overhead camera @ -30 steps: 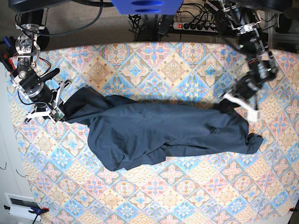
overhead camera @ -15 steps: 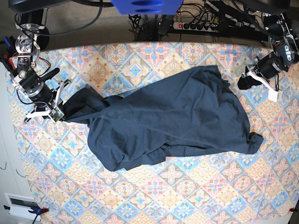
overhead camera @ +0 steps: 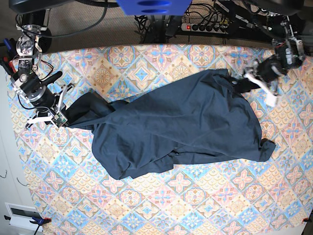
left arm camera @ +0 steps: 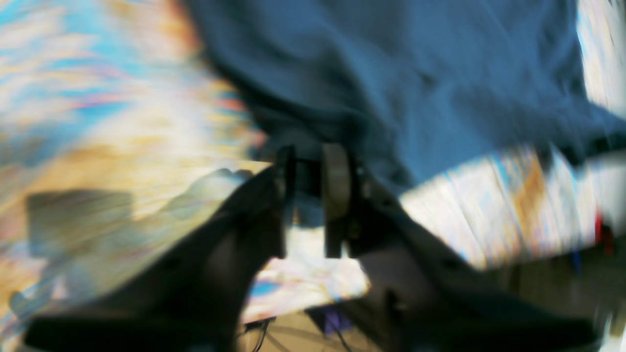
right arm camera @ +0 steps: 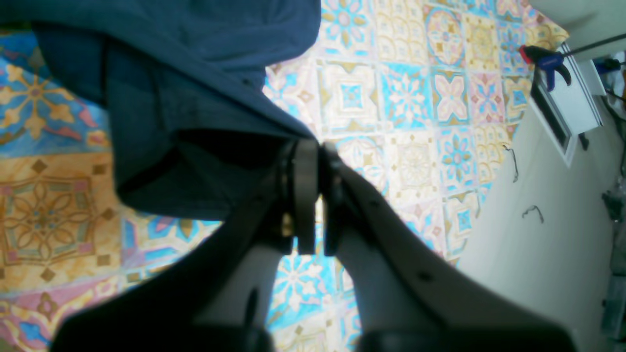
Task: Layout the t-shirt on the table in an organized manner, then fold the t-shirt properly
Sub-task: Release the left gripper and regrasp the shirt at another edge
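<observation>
The dark navy t-shirt (overhead camera: 181, 127) lies spread and wrinkled across the patterned table (overhead camera: 195, 205). My right gripper (overhead camera: 62, 119) sits at the shirt's left end. In the right wrist view this gripper (right arm camera: 319, 146) is shut on a pinch of the t-shirt (right arm camera: 195, 73) well above the table (right arm camera: 415, 98). My left gripper (overhead camera: 244, 84) is at the shirt's far right corner. The blurred left wrist view shows that gripper (left arm camera: 308, 195) with its fingers (left arm camera: 337, 195) parted, and t-shirt (left arm camera: 415, 88) cloth lies beyond the fingertips.
A power strip (overhead camera: 205, 27) and cables lie behind the table's far edge. A blue clamp (right arm camera: 547, 61) grips the table's corner near a white box (overhead camera: 19, 214). The table's left edge is close to my right arm.
My left gripper swung toward the far right, pulling the shirt's right side up and spreading it wider, then its jaws parted. The right gripper has not moved.
</observation>
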Controlling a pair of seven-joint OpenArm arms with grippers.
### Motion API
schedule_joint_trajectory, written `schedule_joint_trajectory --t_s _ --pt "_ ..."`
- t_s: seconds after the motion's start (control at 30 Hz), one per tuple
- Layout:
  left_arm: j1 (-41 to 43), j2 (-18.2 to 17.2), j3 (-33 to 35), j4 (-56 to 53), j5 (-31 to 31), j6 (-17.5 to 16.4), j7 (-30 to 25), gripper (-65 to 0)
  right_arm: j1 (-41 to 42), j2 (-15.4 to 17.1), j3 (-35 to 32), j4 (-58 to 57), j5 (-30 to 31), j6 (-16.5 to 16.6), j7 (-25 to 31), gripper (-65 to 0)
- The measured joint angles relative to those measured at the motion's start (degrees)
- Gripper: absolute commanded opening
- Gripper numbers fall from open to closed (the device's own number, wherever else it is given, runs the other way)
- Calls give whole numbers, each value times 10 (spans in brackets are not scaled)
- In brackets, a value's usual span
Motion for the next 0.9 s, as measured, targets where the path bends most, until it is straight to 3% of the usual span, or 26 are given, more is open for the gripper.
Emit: schedule_joint_trajectory --t_s 0.1,0.17,0.43,0.6,0.67,0.83,0.9 --pt "0 0 32 1 -1 2 -2 -284 0 0 0 0 0 0 0 -647" --pt "2 3 42 1 8 3 -2 -233 -4 0 0 0 0 0 0 -647" --pt "-3 15 52 1 8 3 -4 -231 -4 0 0 0 0 0 0 -647" --pt "-22 50 67 0 80 4 -1 -238 -3 0 0 0 0 0 0 -647" --pt "-32 54 103 0 116 2 0 -308 -2 0 0 0 0 0 0 -647" --pt "-37 55 156 -1 194 1 -2 -650 0 0 0 0 0 0 0 -647" --pt "-39 54 156 -1 198 3 0 -650 0 0 0 0 0 0 0 -647"
